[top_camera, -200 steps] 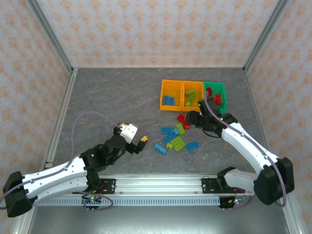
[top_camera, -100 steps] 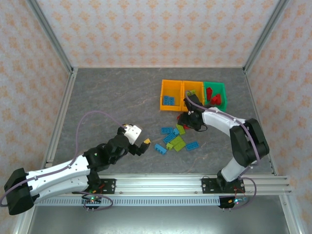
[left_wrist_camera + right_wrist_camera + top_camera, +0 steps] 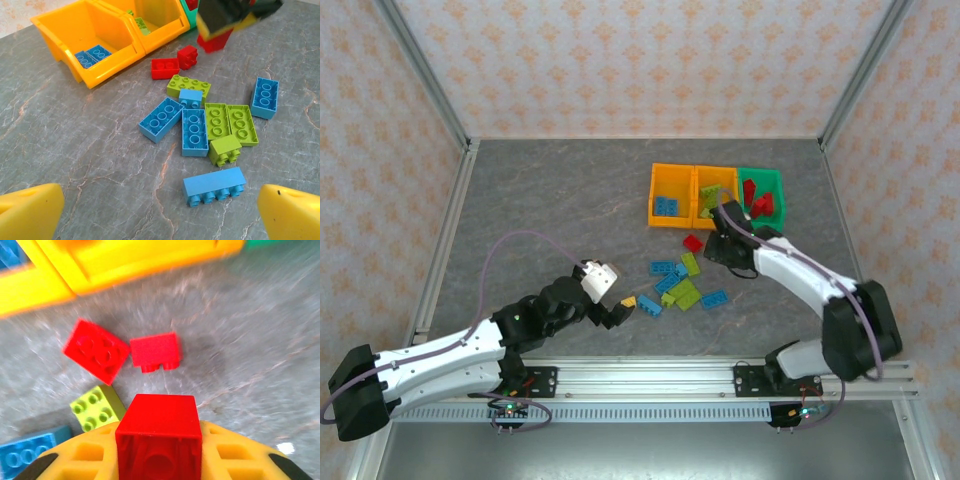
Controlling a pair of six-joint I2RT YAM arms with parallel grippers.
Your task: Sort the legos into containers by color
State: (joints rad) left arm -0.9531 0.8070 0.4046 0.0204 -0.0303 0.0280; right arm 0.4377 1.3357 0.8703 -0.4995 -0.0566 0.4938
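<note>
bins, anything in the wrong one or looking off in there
Nothing looks mis-sorted: blue legos in the left orange bin, lime legos in the middle orange bin, red legos in the green bin. Only quirk: the green bin holds red, not lime.

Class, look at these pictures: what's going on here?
Lego bricks are being sorted by colour into three bins. The right tool grips a red brick above the table, close to the bins. The left tool hangs open near the loose bricks. Blue, green and red bricks already lie in separate bins.
</note>
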